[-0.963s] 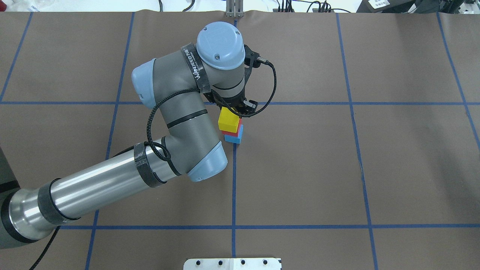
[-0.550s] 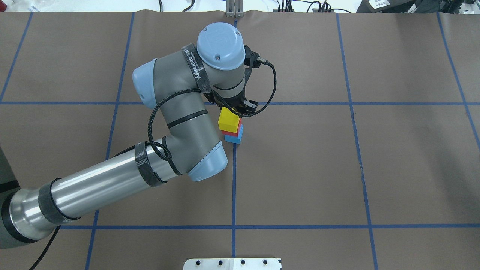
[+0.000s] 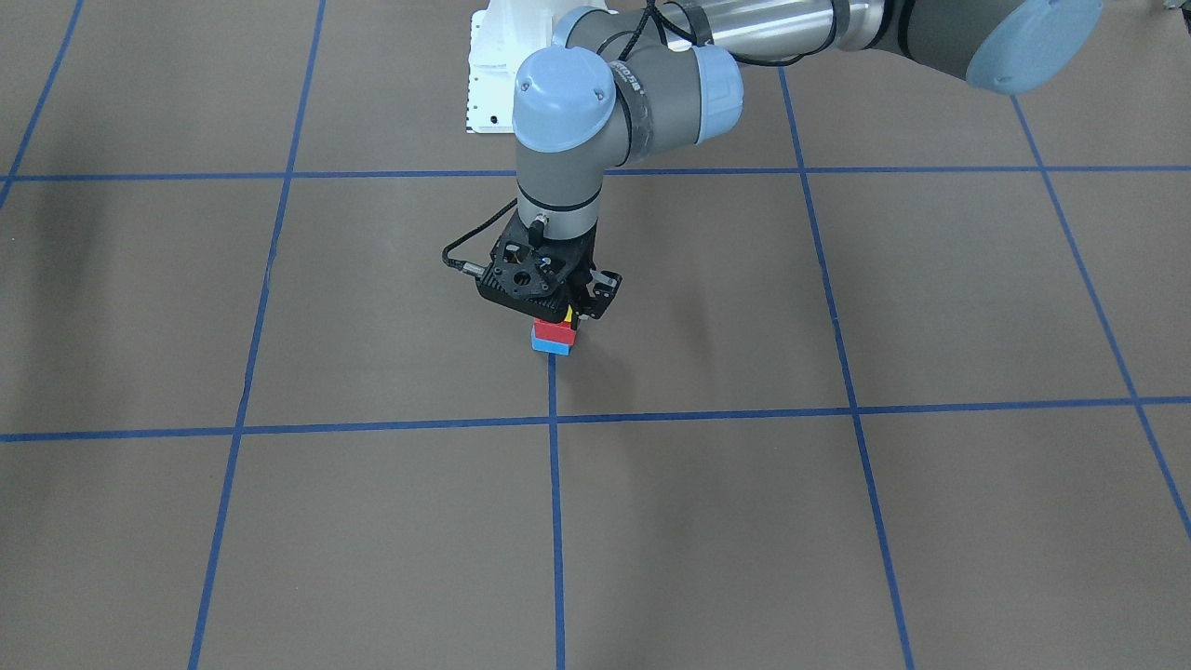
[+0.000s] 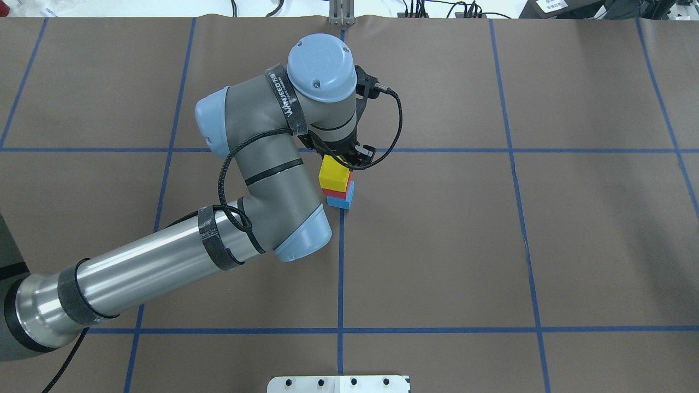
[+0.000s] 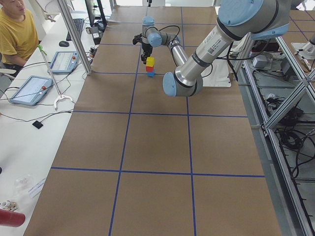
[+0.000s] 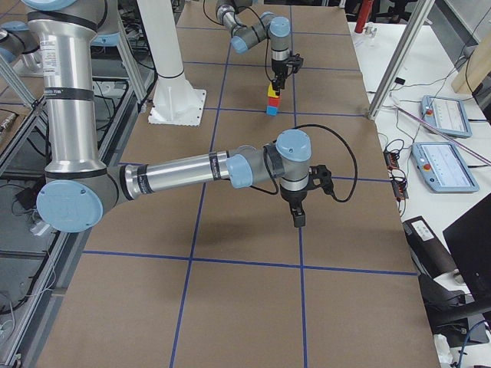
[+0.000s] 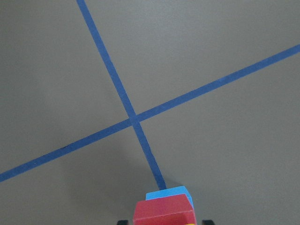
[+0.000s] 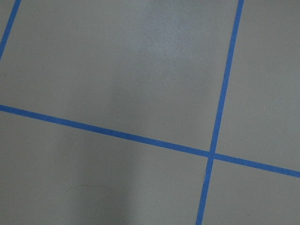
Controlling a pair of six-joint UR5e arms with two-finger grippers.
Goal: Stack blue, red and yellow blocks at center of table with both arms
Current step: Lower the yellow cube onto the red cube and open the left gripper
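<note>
The only lettering that can be made out is white print on a black strap point(image 4: 284, 102). The strap is wrapped around the left arm point(image 4: 267, 169) just beside its blue joint cap point(image 4: 318, 65) in the overhead view. The print appears to read "WANJEED", followed by smaller characters too fine to tell. In the front-facing view the same strap, again just beside that cap, shows white marks too small to read. Far to the right of the cap, at the overhead view's top edge, a white label point(image 4: 551, 4) carries dark print, also illegible.
</note>
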